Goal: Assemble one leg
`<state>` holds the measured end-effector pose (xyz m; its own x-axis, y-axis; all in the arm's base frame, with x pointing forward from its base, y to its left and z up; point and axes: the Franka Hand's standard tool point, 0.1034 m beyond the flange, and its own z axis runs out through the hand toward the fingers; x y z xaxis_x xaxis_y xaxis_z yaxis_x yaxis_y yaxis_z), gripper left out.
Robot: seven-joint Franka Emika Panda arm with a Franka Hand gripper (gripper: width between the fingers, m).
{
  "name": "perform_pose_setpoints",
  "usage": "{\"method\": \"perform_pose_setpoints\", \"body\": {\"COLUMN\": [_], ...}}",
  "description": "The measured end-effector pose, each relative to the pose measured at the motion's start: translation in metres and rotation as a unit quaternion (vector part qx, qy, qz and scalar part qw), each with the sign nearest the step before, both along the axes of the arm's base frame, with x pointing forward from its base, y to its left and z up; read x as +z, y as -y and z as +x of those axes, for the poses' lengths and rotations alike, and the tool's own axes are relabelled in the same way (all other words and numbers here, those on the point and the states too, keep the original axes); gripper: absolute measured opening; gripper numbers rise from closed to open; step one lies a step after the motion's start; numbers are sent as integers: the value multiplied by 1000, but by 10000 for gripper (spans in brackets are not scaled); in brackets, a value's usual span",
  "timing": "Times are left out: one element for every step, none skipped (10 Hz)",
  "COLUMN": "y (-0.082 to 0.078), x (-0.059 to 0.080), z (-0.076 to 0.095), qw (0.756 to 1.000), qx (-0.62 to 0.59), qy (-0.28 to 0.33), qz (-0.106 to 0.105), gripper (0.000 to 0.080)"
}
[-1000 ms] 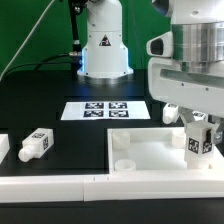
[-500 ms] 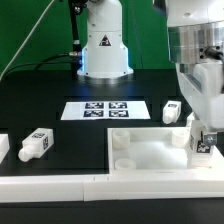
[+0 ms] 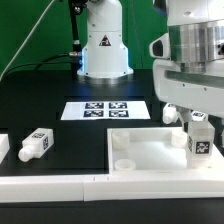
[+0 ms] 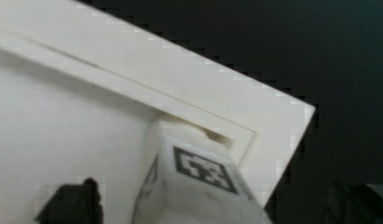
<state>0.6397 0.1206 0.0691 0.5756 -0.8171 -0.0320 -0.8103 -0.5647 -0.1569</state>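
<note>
1. White rail (image 3: 60, 184): a long low strip along the nearest table edge, running in front of the other parts.
2. Table top (image 3: 150, 155): large flat white square with raised rim and round bosses near its corners, lying on the black table just behind the rail.
3. Leg (image 3: 198, 138): tagged white peg standing upright at the corner of the table top on the exterior view's right; in the wrist view the leg (image 4: 202, 172) sits against the rim.
4. Gripper (image 3: 197, 118): directly above the leg; its fingers (image 4: 67, 202) are open and do not clamp it.
5. Second leg (image 3: 36, 145): lying on the table, on the exterior view's left.
6. Third leg (image 3: 171, 112): near the marker board.
7. Marker board (image 3: 104, 109): flat, farther back.
8. Robot base (image 3: 103, 45): farthest.
</note>
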Motion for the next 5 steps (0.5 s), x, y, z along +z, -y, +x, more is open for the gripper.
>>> {"method": "perform_pose_setpoints", "body": {"y": [-3,-3,-2,-2,0], "x": [-1,-1,-1,-1,-1], "z": [-1,-1,-1,-1,-1], "qw": [1000,999,997,995,983], "qx": [2,49,74,94,179], "qy": [7,13,16,18,23], "qz": [-2,-8,-11,-14,-28], "gripper": [647,647,649,649,649]}}
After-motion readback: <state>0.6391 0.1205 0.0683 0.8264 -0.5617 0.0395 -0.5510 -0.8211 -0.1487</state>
